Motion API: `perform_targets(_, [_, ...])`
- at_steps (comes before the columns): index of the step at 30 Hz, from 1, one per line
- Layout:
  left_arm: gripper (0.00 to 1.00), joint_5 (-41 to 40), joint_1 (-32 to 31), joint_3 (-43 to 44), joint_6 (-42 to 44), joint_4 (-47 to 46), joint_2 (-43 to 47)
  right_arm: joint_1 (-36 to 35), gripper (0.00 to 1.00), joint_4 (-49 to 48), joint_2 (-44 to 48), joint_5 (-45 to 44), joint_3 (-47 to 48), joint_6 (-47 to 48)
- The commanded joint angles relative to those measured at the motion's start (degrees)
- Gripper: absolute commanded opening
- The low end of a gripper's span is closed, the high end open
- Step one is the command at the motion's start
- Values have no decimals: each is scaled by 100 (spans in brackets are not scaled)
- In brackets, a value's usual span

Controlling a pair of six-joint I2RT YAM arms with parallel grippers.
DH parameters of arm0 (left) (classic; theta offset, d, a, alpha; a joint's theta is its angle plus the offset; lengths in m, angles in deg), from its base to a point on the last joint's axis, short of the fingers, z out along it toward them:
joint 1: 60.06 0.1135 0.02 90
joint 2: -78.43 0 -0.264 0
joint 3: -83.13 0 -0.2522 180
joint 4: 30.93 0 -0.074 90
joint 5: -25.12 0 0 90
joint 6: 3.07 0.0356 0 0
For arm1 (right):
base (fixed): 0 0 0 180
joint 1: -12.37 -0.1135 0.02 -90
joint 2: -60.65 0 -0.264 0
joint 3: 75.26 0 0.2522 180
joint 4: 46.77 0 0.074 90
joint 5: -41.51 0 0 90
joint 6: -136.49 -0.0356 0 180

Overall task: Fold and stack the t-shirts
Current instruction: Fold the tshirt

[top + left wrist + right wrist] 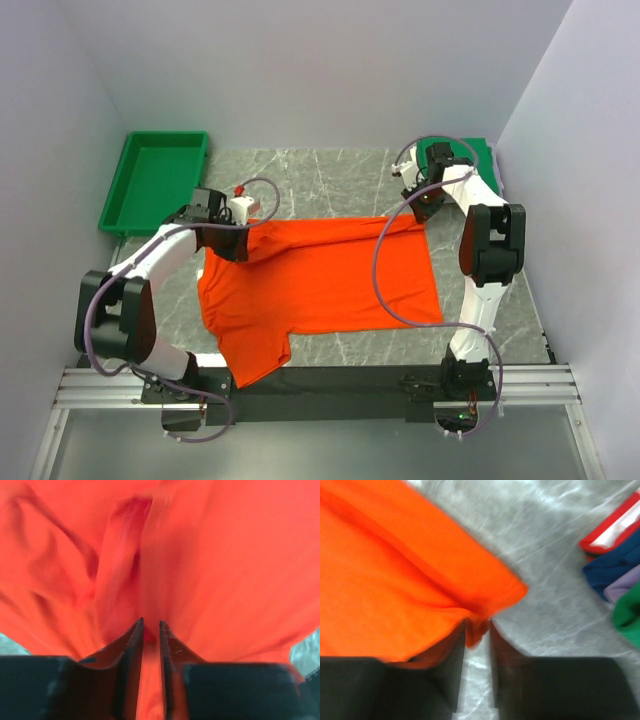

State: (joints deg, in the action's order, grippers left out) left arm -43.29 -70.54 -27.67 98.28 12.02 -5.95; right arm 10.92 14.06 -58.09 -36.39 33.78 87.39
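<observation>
Nearest you: one sleeve [250,350] of the tee [320,275], lying loose well short of both grippers on the left gripper's side and reaching the near edge of the table [340,180]. Next: the tee's body, spread flat and wide between the two grippers, creased and bunched toward the left one; you can count it as laid out, not folded. Left gripper [150,625]: set at the tee's far left corner, fingers [131,650] almost pressed together, the thin gap packed with orange cloth, so read it as pinching the tee. Right gripper [477,625]: at the far right corner, fingers [507,650] a little apart, a small tuck of the hem sitting between the tips and bare table showing lower in the gap; you cannot tell whether that tuck is clamped or merely resting there. Beyond the right fingers and off to their right: the stack [615,565], folded pieces in red and white, blue, lilac and green, apart from the tee. Farthest, beyond the left fingers and to their left: the tray [112,195], nothing seen in it. Tally, as a judgement: several shirts folded and piled; the tee needs its sleeves turned in, its body folded down to a rectangle, then a carry to the stack.
</observation>
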Motion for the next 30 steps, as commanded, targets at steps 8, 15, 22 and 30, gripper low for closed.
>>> perform_targets(8, [55, 1304, 494, 1179, 1089, 1317, -385, 40, 47, 1269, 213, 363, 874, 384])
perform_targets(15, [58, 1533, 249, 1952, 579, 729, -1449, -13, 36, 2122, -887, 645, 2064, -284])
perform_targets(22, [59, 1559, 46, 2462, 402, 420, -2310, -136, 35, 2069, -1064, 381, 1783, -417])
perform_targets(30, [56, 1577, -156, 2402, 543, 430, -2750, -145, 38, 1920, -914, 65, 1308, -241])
